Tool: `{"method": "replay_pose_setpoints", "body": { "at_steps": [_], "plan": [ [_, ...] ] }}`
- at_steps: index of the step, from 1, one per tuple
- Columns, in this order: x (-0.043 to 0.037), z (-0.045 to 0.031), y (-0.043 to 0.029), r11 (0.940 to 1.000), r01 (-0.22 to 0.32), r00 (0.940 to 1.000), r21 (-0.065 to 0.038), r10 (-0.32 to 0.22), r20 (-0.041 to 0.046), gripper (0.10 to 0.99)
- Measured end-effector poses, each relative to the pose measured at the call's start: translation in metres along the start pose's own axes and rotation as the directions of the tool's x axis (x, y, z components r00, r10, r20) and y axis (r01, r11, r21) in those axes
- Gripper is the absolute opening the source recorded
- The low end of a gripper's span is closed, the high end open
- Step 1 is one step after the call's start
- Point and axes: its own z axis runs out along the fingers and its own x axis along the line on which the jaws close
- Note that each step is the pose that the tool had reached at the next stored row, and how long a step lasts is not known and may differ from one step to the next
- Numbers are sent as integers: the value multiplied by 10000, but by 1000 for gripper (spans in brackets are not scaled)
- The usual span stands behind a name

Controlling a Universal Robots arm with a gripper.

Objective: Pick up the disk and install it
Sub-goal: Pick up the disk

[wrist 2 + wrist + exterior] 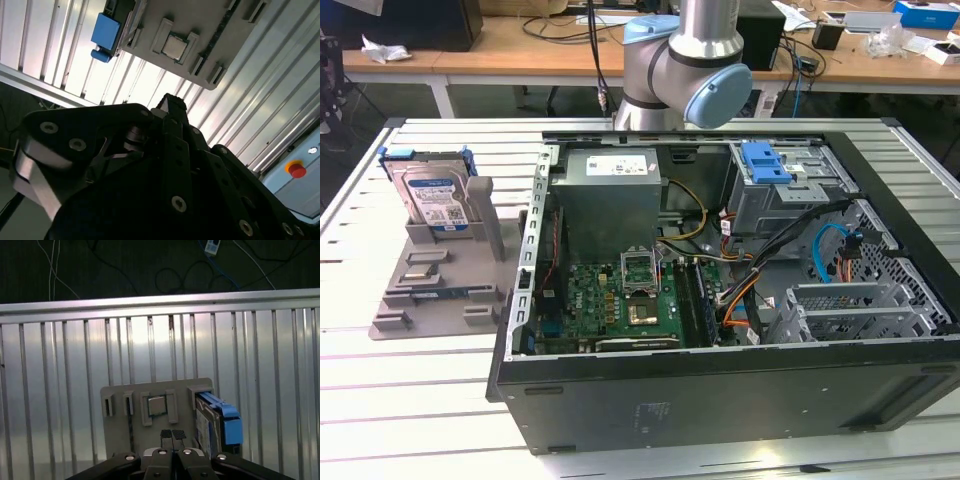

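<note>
The disk (435, 198), a silver drive with a white-and-blue label in blue rails, stands on edge in a slot of the grey fixture plate (430, 290) at the exterior view's left, outside the computer case. In the first wrist view the disk (218, 421) stands on the fixture plate (120, 445) beside a small square chip (156, 405). My gripper (172, 435) hangs well above the plate, its two fingertips pressed together and holding nothing, off to one side of the disk. In the second wrist view the gripper (170, 102) is a dark mass, with the disk's blue rail (105, 31) far off.
An open computer case (720, 395) fills the exterior view's middle and right, with a power supply (610, 195), a motherboard (630, 300), loose cables and a grey drive bay topped by a blue bracket (765, 160). The table is slatted aluminium (420, 400). A red stop button (296, 170) sits beyond it.
</note>
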Motion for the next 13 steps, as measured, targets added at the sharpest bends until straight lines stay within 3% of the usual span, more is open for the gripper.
{"method": "replay_pose_setpoints", "body": {
  "at_steps": [4, 5, 9, 13],
  "plan": [
    [0, 0, 0, 10000, 1, 10000, 0, -1, 0, 114],
    [0, 0, 0, 10000, 1, 10000, 1, -1, -1, 235],
    [0, 0, 0, 10000, 1, 10000, 0, -1, 0, 482],
    [-11, 1, 1, 10000, -1, 10000, 1, 1, 1, 482]
  ]
}}
